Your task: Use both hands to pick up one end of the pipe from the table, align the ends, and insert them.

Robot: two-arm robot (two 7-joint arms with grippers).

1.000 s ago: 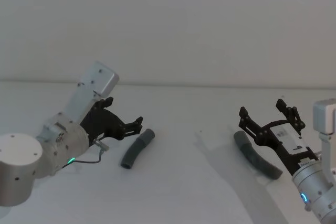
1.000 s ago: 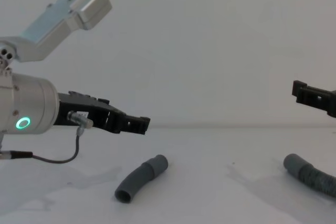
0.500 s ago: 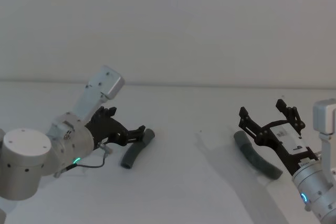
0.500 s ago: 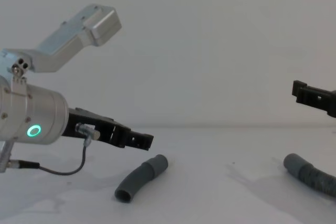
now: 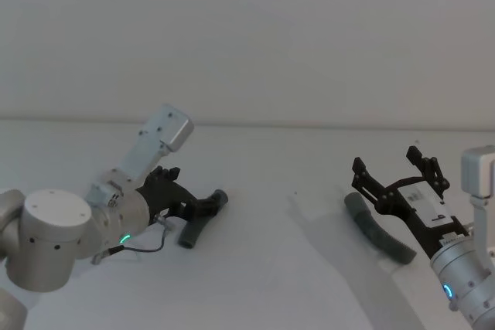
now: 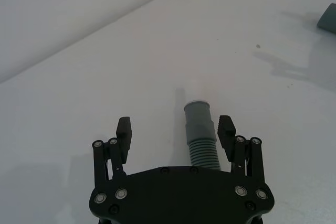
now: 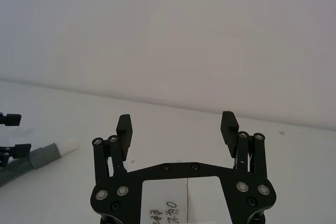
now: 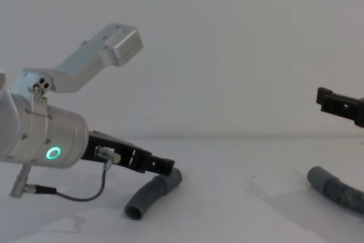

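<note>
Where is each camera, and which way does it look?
Left wrist: on the left arm, looking past the open left gripper at the short pipe piece.
Right wrist: on the right arm, looking past the open right gripper toward the wall.
Chest: low on the body, looking across the table; left gripper shows large.
Head: higher, looking forward and down; both grippers show.
Shared: head and chest both see the longer pipe piece.

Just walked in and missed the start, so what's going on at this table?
A two-armed robot is setting up to join two hose pieces. Its left gripper is open and low over the short curved hose, with the cuffed end between its jaws but not yet gripped. The right gripper is open too, held above the longer hose, which lies on the table. Neither piece is lifted.
</note>
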